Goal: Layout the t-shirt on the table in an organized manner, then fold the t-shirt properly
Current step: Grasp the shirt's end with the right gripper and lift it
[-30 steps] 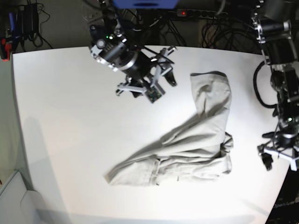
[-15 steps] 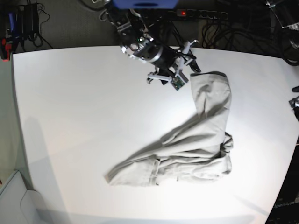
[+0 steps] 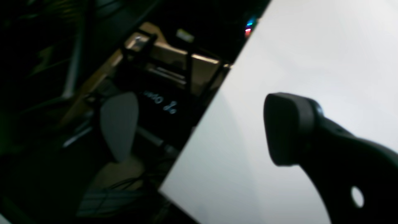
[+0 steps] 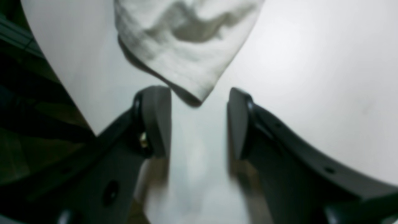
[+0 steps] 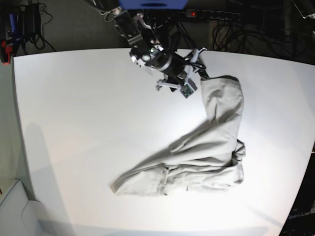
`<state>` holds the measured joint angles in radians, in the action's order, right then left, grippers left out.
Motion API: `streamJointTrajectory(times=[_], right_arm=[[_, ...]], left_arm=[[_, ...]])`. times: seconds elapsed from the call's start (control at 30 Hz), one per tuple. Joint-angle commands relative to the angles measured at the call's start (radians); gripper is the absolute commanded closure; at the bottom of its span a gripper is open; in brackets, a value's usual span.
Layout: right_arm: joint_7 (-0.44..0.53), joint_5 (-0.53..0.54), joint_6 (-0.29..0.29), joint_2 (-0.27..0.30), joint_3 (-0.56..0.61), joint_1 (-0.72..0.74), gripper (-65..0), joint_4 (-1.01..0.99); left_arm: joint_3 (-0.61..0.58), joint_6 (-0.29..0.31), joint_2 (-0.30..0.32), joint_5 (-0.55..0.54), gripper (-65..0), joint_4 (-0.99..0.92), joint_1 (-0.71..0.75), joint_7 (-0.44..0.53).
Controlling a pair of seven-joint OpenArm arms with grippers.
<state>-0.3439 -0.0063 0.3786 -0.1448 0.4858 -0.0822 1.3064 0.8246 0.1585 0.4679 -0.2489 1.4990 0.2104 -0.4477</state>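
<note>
Right gripper lined up on the shirt's far corner, ready to pinch.

The t-shirt (image 5: 206,142) lies bunched in a bent strip on the table (image 5: 74,123), running from a far corner near 1 o'clock down to a crumpled hem around 6 o'clock. The right gripper (image 4: 199,121) hovers with its jaws spread, empty, and the cloth corner (image 4: 199,93) sits just ahead of the gap. To do this well, I judge it should ease forward until the corner is between the pads, close on a single layer, then draw outward to spread the shirt. The left gripper (image 3: 202,127) is spread wide over the table's edge, holding nothing.
</note>
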Motion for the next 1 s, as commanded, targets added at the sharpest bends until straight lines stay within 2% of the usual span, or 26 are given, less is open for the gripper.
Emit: streamJointTrajectory(times=[0.0,0.2,0.33,0.43,0.63,0.97], right_arm=[[0.018,0.013,0.006,-0.012,0.003,0.029,-30.7,0.003],[0.024,0.013,0.006,-0.012,0.003,0.051,-30.7,-0.070],[0.122,0.013,0.006,-0.012,0.004,0.066,-30.8,-0.141],[0.148,0.013,0.006,-0.012,0.011,0.065,-30.7,-0.182],[0.153,0.013,0.006,-0.012,0.139,0.066,-30.6,-0.232],[0.153,0.013,0.004,-0.012,0.173,0.071,-30.5,-0.233]], left_arm=[[0.005,0.002,0.027,-0.003,-62.3,0.028,-0.013,0.031],[0.006,0.002,0.022,-0.003,-62.3,0.042,-0.012,0.031],[0.006,0.002,0.022,-0.002,-62.3,0.044,-0.012,0.031],[0.006,0.002,0.021,-0.002,-62.3,0.045,0.007,0.031],[0.006,0.002,0.021,-0.002,-62.3,0.044,0.016,0.031],[0.006,0.002,0.019,-0.002,-62.3,0.045,0.017,0.031]])
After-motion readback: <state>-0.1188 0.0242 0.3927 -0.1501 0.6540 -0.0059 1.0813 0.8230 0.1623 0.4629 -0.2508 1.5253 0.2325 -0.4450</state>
